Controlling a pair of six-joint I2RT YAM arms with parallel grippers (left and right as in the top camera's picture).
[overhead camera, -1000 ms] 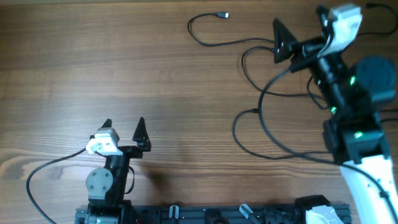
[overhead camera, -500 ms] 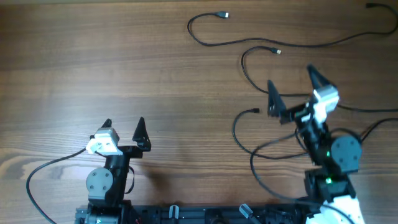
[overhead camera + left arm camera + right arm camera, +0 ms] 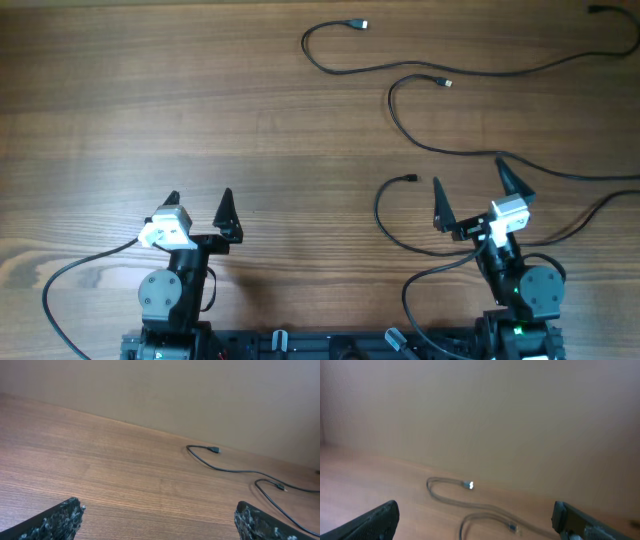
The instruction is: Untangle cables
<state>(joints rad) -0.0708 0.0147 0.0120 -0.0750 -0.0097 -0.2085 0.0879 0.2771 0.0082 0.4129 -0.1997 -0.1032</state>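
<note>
Three cables lie spread over the far right of the table [image 3: 150,90], between twelve and three o'clock in the overhead view. The top cable [image 3: 306,42] starts at a plug near twelve, loops back toward eleven and runs off at two. The middle cable [image 3: 389,100] curls below it and leaves at three. The near cable [image 3: 377,208] begins at a small plug toward four, bows out and passes under the right arm. None of them crosses another where they can be seen. They do run out of frame at three o'clock, and the stretch under the arm is hidden.

What has changed is the right gripper [image 3: 468,171]. A second ago it was stretched out toward two o'clock, over the cords. It has since drawn back to the near edge at about five o'clock, and its fingers were spread wide and empty the whole way. One fingertip now overlaps the middle cable in the overhead view, but is well above the table. The left gripper [image 3: 199,194] has not stirred from seven o'clock. It is well apart from every cord, with its fingers also spread and holding nothing.

The cords themselves look the same as half a second ago. With both arms back near their bases and the strands apart, the untangling appears finished, or very nearly so.
</note>
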